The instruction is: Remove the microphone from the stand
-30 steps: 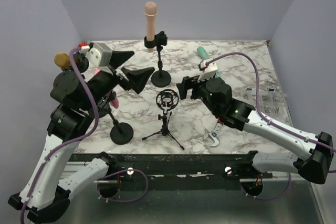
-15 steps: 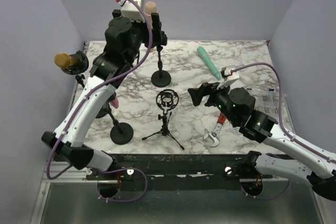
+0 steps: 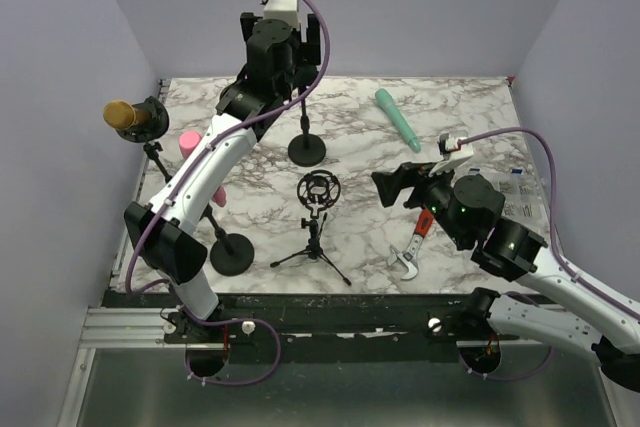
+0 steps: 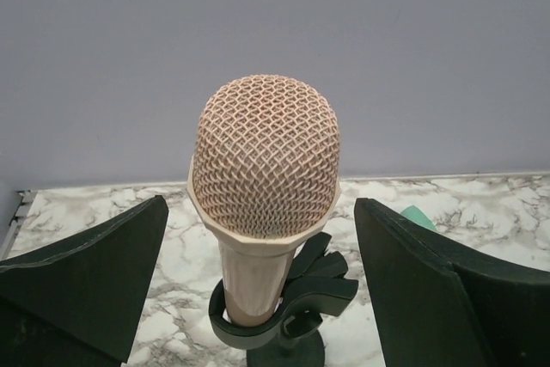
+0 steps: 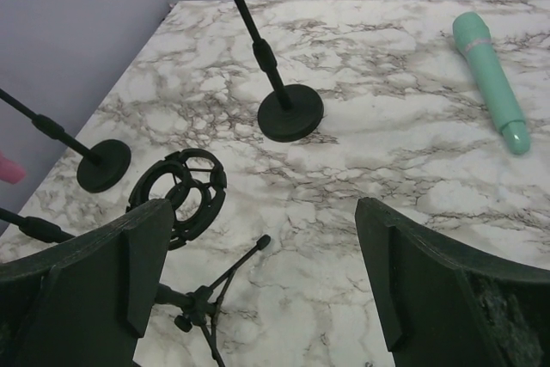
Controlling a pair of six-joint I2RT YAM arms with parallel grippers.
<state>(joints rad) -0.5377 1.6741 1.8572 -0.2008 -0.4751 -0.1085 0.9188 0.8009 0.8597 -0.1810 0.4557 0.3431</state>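
Note:
A peach microphone with a mesh head stands upright in the black clip of a stand at the back of the marble table. My left gripper is open, one finger on each side of the microphone's handle just above the clip, neither touching it. In the top view the left gripper hides the microphone. My right gripper is open and empty, high over the table's right middle, pointing towards the stand's round base.
A shock mount on a tripod stands at the centre front. A pink microphone and a gold one sit on stands at the left. A teal microphone lies at the back right, and a wrench beside the right arm.
My left arm has swung from the left side up to the back and now brackets the peach microphone. My right arm has drawn back to the right, its jaws slightly wider.

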